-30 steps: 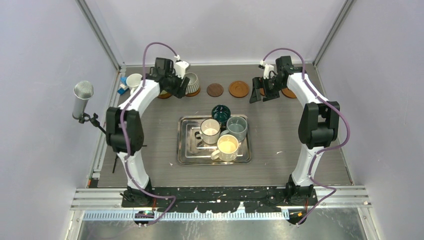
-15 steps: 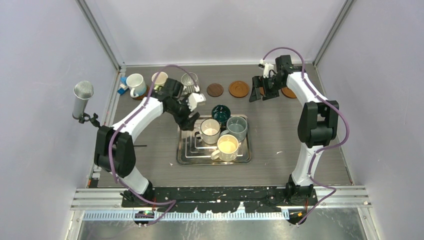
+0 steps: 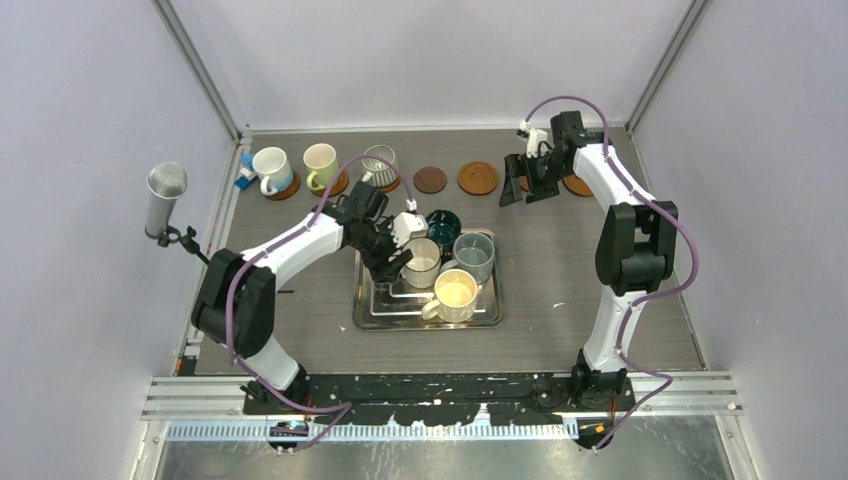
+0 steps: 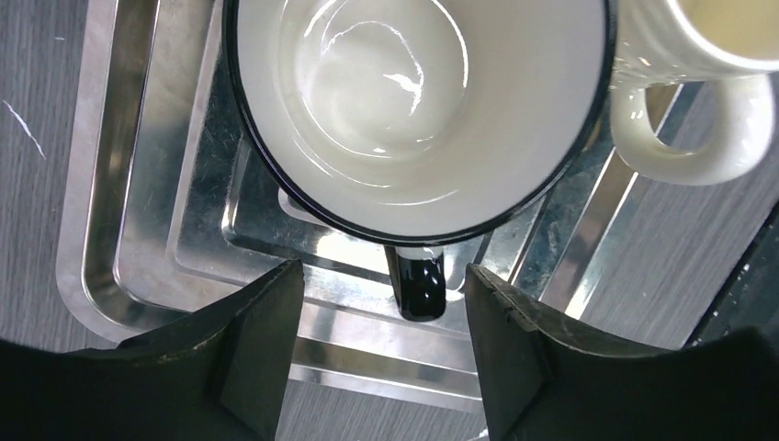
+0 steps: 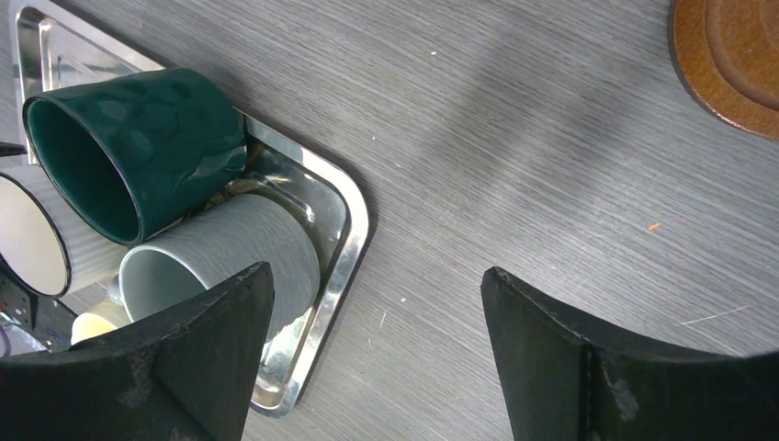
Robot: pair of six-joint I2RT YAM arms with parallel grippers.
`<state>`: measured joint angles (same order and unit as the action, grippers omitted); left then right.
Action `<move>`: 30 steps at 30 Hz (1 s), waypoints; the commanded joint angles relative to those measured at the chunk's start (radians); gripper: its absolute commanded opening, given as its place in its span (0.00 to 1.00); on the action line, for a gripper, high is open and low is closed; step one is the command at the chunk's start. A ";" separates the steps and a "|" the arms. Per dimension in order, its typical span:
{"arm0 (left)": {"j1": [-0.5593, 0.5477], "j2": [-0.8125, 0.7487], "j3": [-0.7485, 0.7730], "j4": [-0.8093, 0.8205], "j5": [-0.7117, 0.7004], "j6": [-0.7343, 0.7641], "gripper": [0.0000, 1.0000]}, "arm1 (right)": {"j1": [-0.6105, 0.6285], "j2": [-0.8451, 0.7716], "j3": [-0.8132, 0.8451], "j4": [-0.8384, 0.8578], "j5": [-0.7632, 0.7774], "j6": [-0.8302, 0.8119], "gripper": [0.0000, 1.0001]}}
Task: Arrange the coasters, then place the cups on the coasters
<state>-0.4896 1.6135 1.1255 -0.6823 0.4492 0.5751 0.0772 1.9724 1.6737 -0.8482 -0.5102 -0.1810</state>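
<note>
— As you look outward from the arm bases, what comes first?

— The steel tray (image 3: 370, 318), mid-table. Four mugs are crowded on its right side: the cream mug (image 3: 455, 292) nearest, then the white mug with a dark rim (image 3: 422, 260) and the grey-blue mug (image 3: 473, 255) side by side, and the dark teal mug (image 3: 440, 225) at the far edge.

— And the left gripper (image 3: 392, 262)?

— It hangs over the tray at the white mug's left. In the wrist view its jaws are spread, one finger (image 4: 248, 349) on either side of that mug's black handle (image 4: 418, 287), touching neither. It holds nothing.

— Further out?

— A row along the back of the table (image 3: 560, 300). From the left come a white mug (image 3: 270, 168), a pale green mug (image 3: 320, 160) and a ribbed grey mug (image 3: 378, 163), each sitting on an orange-brown coaster (image 3: 288, 190). Beside them lie a bare dark brown coaster (image 3: 430, 180) and a bare orange-brown one (image 3: 478, 178).

— The right gripper (image 3: 517, 190)?

— It is just right of that last coaster, above bare tabletop, jaws wide apart and empty. Its own camera looks back at the tray corner with the teal and grey-blue mugs. Behind the right arm the edges of two more orange-brown discs show, mostly hidden.
</note>
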 commanded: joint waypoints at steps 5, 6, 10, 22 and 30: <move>-0.010 -0.001 -0.074 0.277 -0.026 -0.075 0.57 | -0.001 -0.018 0.028 -0.002 -0.008 -0.004 0.87; -0.010 0.006 -0.078 0.297 -0.026 -0.080 0.55 | 0.000 -0.018 0.026 -0.002 -0.007 -0.005 0.87; -0.010 0.014 -0.087 0.331 0.001 -0.067 0.44 | 0.000 -0.023 0.021 -0.002 -0.003 -0.007 0.87; 0.035 -0.102 -0.151 0.244 0.044 0.040 0.00 | 0.000 -0.013 0.025 0.010 -0.001 0.000 0.87; 0.179 -0.200 -0.107 0.084 0.146 0.107 0.00 | 0.000 0.001 0.036 0.011 -0.007 0.003 0.87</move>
<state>-0.3542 1.5257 0.9730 -0.5491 0.4904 0.6144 0.0772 1.9724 1.6737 -0.8536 -0.5098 -0.1806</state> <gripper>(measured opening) 0.197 0.874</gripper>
